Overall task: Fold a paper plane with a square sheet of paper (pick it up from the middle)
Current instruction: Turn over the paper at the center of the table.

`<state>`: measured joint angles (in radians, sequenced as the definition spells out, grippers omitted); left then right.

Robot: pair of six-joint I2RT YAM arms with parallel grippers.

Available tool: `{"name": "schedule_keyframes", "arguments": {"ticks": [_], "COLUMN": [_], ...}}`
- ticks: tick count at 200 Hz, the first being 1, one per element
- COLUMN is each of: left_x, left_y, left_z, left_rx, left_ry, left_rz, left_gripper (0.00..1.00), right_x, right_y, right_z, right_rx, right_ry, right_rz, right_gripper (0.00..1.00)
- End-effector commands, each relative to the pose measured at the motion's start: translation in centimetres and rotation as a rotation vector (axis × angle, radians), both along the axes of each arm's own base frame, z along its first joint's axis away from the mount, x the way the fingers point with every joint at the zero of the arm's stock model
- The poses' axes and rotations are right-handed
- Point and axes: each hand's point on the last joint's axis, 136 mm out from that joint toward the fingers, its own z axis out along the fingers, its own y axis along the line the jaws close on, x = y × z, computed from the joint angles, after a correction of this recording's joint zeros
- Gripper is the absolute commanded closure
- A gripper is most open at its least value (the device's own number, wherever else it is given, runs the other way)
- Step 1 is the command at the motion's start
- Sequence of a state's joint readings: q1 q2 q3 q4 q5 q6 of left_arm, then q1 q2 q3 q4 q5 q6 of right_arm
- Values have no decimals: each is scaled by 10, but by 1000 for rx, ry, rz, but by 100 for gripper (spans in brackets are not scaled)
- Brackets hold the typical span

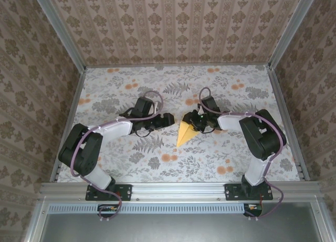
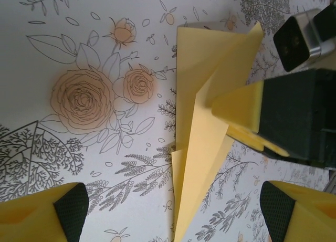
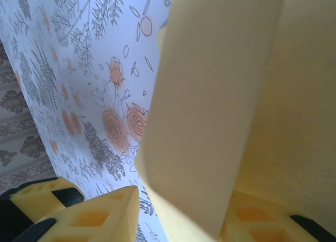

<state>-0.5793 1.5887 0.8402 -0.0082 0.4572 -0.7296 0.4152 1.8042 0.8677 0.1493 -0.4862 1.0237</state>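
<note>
I am looking at the right pincer (image 2: 234,121) first: its yellow fingers (image 2: 239,103) are closing around a raised flap of the paper plane (image 2: 202,137), so it is not yet clamping the paper. Through the right wrist camera the right pincer (image 3: 178,223) is showing a folded yellow sheet (image 3: 210,95) running up between its two fingers (image 3: 100,216), and the paper is lying against the finger on the right side of that view.

From above, the right pincer (image 1: 193,121) is sitting over the wide end of the paper plane (image 1: 184,134), near the middle of the worktop (image 1: 131,163). The plane is lying as a long narrow triangle, its point aiming toward the arm bases and slightly to the left. One wing is lying flat on the worktop (image 2: 79,42) while the raised part is standing up off it.

The left pincer (image 1: 169,118) is hovering just beside the plane on its left, with its fingers (image 2: 68,210) wide apart and nothing between them but the plane's tip below; I am seeing the left pincer (image 2: 176,216) touching no paper.

The worktop is wearing a cloth printed with grey leaves and orange roses (image 2: 84,100). Patterned wallpaper (image 1: 168,21) is lining the walls around it, and a metal rail (image 1: 178,189) is running along the near edge.
</note>
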Motion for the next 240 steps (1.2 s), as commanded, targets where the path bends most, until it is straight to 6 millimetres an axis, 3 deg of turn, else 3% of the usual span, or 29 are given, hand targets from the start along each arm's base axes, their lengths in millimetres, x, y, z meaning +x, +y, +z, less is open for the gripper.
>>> {"name": "schedule_keyframes", "arguments": {"ticks": [1,33,63,94,118,145,180,199,225,240], "left_x": [-1,0,-1,-4,-9,-19,-20,-19,-12,-6], "left_y": [5,11,17,23,19,8,-2,-8,-11,-11], "left_z": [0,2,6,21,47,77,100,104,109,113], "left_rx": [-11,-17,-36,-113,-226,-354,-473,-514,-562,-592], "left_ry": [21,21,27,28,13,4,3,19,17,2], "left_rz": [18,30,43,59,43,-13,-45,-56,-37,-24], "left_gripper": [11,11,11,8,3,0,0,0,10,25], "right_x": [-12,-15,-10,0,7,15,20,19,15,14], "right_y": [8,11,14,24,37,52,68,73,76,76], "right_z": [-10,-16,-1,47,98,143,180,187,187,184], "right_rx": [-3,-11,5,79,200,354,513,551,563,564], "right_ry": [3,-20,-74,-217,-331,-368,-376,-370,-357,-345], "right_rz": [49,73,87,120,151,160,175,182,195,199], "right_gripper": [65,73,91,97,97,97,96,96,96,96]}}
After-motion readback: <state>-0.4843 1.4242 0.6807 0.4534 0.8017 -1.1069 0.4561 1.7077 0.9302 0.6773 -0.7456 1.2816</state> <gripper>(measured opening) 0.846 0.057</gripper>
